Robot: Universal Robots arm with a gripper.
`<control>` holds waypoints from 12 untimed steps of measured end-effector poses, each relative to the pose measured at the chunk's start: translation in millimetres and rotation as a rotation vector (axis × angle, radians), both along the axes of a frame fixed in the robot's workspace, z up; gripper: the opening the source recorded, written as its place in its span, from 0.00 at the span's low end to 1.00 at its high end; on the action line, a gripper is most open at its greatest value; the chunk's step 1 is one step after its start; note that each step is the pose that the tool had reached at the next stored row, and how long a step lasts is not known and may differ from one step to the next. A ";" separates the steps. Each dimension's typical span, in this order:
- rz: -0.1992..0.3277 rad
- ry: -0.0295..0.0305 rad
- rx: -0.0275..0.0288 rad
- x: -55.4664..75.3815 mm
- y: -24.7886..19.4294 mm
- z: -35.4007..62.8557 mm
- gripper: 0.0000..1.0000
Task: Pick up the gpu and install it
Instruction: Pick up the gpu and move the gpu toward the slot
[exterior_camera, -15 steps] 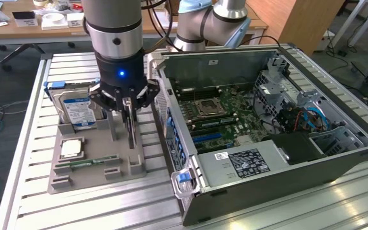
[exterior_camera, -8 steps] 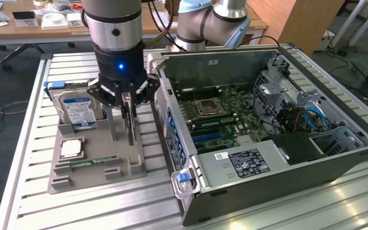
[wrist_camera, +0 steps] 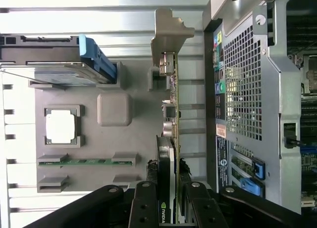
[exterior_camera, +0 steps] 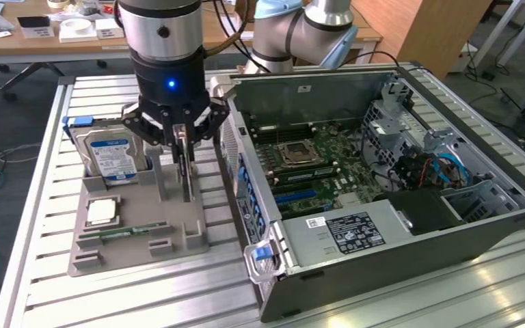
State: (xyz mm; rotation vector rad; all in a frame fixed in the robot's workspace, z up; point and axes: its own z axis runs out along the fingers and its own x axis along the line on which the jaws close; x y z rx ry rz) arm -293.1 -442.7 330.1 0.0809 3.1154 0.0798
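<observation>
1. Found gray tray [exterior_camera: 126,256] nearest, on the exterior view's left, carrying memory stick [exterior_camera: 121,232] and processor [exterior_camera: 101,212].
2. Saw gpu [exterior_camera: 186,174] hanging upright, edge-on, at tray's right side, gripper [exterior_camera: 182,139] clamped on its top edge.
3. Noted hard drive [exterior_camera: 109,158] farther back on tray, open computer case [exterior_camera: 381,266] on the exterior view's right.

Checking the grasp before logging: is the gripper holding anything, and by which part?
The gripper is shut on the gpu, pinching its upper edge, one finger on each flat face; the card hangs clear of the grey holder.
</observation>
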 end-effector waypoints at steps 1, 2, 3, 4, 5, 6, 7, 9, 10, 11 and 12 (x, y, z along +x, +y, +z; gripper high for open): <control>0.000 -0.0001 0.0000 0.0 0.0 1.3 0.27; 0.000 -0.0001 0.0000 0.0 0.0 2.6 0.27; 0.000 0.0000 0.0000 0.0 0.0 4.1 0.27; 0.000 0.0000 0.0000 0.0 0.0 5.4 0.27; 0.000 0.0000 0.0000 0.0 0.0 6.7 0.27; 0.000 -0.0001 0.0000 0.0 0.0 8.0 0.27; 0.000 0.0000 0.0000 0.0 0.0 9.4 0.27; 0.000 -0.0001 0.0000 0.0 0.0 12.2 0.27; 0.000 -0.0001 0.0001 0.0 0.0 13.6 0.27; 0.000 0.0000 0.0000 0.0 0.0 14.9 0.27; 0.000 0.0000 0.0000 0.0 0.0 16.3 0.27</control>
